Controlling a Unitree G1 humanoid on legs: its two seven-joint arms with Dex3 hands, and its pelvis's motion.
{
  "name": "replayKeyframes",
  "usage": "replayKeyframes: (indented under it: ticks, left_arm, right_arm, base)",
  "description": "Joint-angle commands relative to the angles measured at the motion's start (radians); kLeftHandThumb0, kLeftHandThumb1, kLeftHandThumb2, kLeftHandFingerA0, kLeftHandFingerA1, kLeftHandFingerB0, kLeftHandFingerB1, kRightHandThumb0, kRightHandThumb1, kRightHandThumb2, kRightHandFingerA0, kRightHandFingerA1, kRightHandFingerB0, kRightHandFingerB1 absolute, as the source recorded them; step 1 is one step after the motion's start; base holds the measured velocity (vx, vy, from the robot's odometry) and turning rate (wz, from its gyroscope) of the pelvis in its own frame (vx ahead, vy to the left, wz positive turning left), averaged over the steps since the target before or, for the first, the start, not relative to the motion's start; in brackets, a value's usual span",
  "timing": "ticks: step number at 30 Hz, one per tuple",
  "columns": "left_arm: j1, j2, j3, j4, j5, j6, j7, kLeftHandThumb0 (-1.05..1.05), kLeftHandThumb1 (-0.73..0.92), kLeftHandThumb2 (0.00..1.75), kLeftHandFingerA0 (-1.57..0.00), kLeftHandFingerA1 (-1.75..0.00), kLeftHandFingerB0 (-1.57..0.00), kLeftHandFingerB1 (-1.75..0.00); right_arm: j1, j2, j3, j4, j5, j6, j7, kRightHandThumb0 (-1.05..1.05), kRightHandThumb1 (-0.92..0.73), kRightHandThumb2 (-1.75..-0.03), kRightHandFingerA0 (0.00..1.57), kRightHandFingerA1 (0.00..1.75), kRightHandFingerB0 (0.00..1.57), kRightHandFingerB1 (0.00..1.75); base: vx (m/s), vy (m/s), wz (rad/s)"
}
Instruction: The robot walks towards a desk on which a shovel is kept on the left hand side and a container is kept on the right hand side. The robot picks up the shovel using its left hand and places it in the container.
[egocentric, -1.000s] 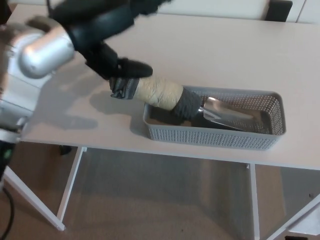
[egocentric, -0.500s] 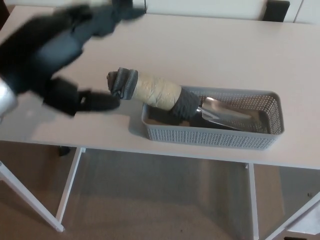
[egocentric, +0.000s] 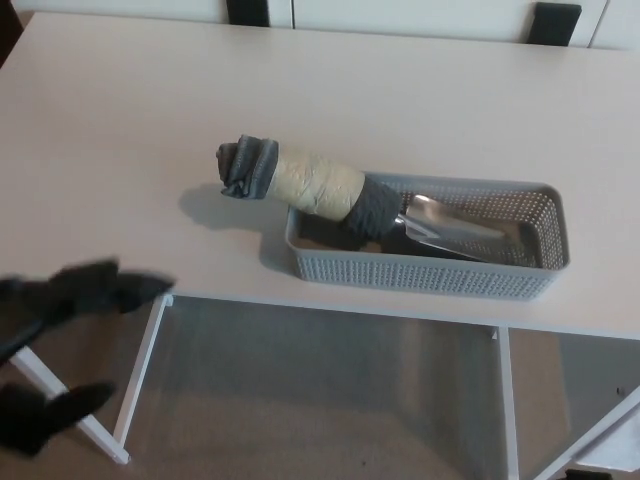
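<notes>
Left hand (egocentric: 60, 340): low at the picture's left edge, below the front edge of the desk (egocentric: 120, 120) and well clear of everything on it. Motion-blurred, but the dark fingers read as spread with open space between them, and nothing is in them. Right hand: not in view.

Shovel (egocentric: 340, 200): a garden trowel, lying in the container (egocentric: 430, 275), a grey perforated plastic basket at the desk's right front. The shiny metal blade (egocentric: 450, 228) lies inside on the basket floor. The handle slopes up and out over the basket's left end wall, and its free end overhangs the desk without touching the top; a shadow shows beneath it. Judged from this, the placing looks done, though the trowel is longer than would lie flat inside.

Handling, judged:
- Blade is stiff metal, probably the heavier end, smooth and slippery. Poor place to take hold; edges thin.
- Handle is thick. A tan wrapped middle section (egocentric: 315, 183) looks like tape or cloth, so some friction and slight give. Dark grey collar near the blade, and a dark, rumpled-looking end cap (egocentric: 245, 167).
- Best hold: around the tan section, fingers across its length, close to the balance point.
- Basket looks light and thin-walled. The trowel's weight on the end wall could tip or slide it if the handle is bumped.
</notes>
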Motion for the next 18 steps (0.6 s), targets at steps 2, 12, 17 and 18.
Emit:
replayKeyframes:
  ticks: [2, 12, 17, 18]
  left_arm:
    - [0.447, 0.133, 0.216, 0.083, -0.814, -0.156, -0.805, -0.77, 0.54, 0.95, -0.28, -0.46, -0.27, -0.44]
    - [0.13, -0.094, -0.112, 0.705, 0.111, -0.215, 0.206, -0.85, 0.67, 1.04, 0.0, -0.16, 0.0, -0.11]
    - [0.036, -0.088, -0.101, 0.765, 0.053, -0.159, 0.207, -0.92, 0.78, 1.12, 0.0, -0.11, 0.0, -0.06]
    - [0.026, -0.087, -0.102, 0.775, 0.048, -0.16, 0.208, -0.92, 0.78, 1.12, 0.0, -0.11, 0.0, -0.06]
  right_arm:
    - [-0.007, 0.064, -0.08, 0.127, 0.029, -0.113, -0.125, -0.51, -0.65, -0.6, 0.63, 0.47, 0.52, 0.42]
    - [0.061, 0.105, -0.084, 0.178, 0.012, -0.224, -0.17, -0.67, -0.56, -1.0, 0.39, 0.58, 0.18, 0.46]
    - [-0.006, 0.114, -0.127, 0.229, 0.063, -0.238, -0.151, -0.77, -0.67, -0.67, 0.35, 0.43, 0.27, 0.35]
    - [-0.013, 0.116, -0.128, 0.231, 0.063, -0.238, -0.151, -0.77, -0.67, -0.67, 0.35, 0.43, 0.27, 0.35]
  base:
    - [0.0, 0.0, 0.0]
    - [0.0, 0.0, 0.0]
    - [0.0, 0.0, 0.0]
    - [0.0, 0.0, 0.0]
